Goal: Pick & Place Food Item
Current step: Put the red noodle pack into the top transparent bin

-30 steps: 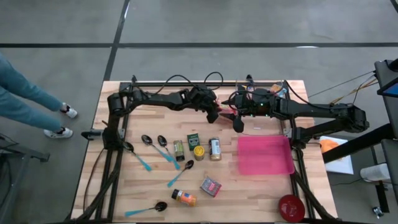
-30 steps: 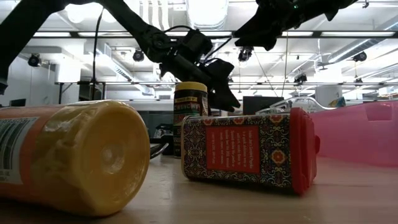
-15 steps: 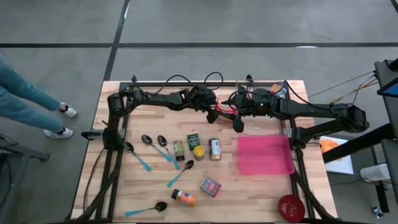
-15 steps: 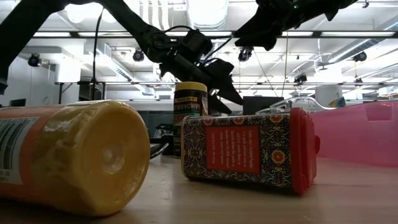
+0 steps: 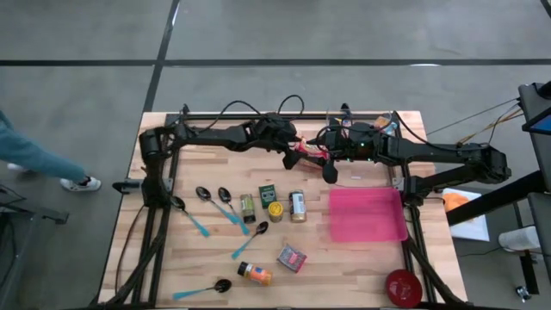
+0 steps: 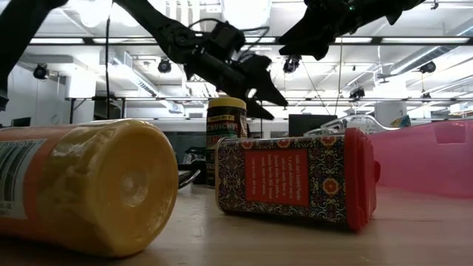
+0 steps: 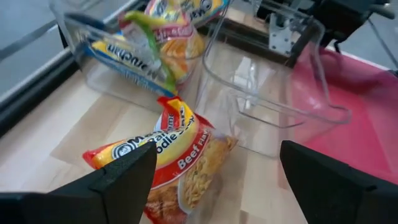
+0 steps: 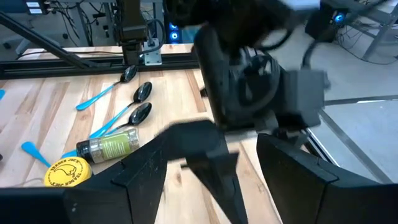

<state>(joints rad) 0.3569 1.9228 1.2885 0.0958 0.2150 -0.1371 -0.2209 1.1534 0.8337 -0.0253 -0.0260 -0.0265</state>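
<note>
Noodles were the matter here: from above, you had the left gripper (image 5: 299, 153) and the right gripper (image 5: 330, 170) nearly meeting at the far middle of the table, well beyond the pink tray (image 5: 368, 215), with a sliver of red packet (image 5: 310, 151) showing between them. At table height, the left gripper (image 6: 260, 92) hung above and behind the peanut butter jar (image 6: 226, 140), its jaws spread wide with nothing between them; the right arm came in higher, and its claw was not readable there. Through your left wrist camera, the noodle packet (image 7: 175, 157) lay flat on the wood between the parted fingers (image 7: 118, 180), holding nothing, just beside the clear bins (image 7: 261, 93) that sit next to the pink tray; the packet's long axis ran roughly along the claw's reach, slightly slanted. Your right wrist camera showed its own fingers (image 8: 298, 171) standing partly apart and empty, the left arm's wrist filling the gap ahead. By my reading, the left claw was the nearer one, with the packet directly below and ahead of it.
</note>
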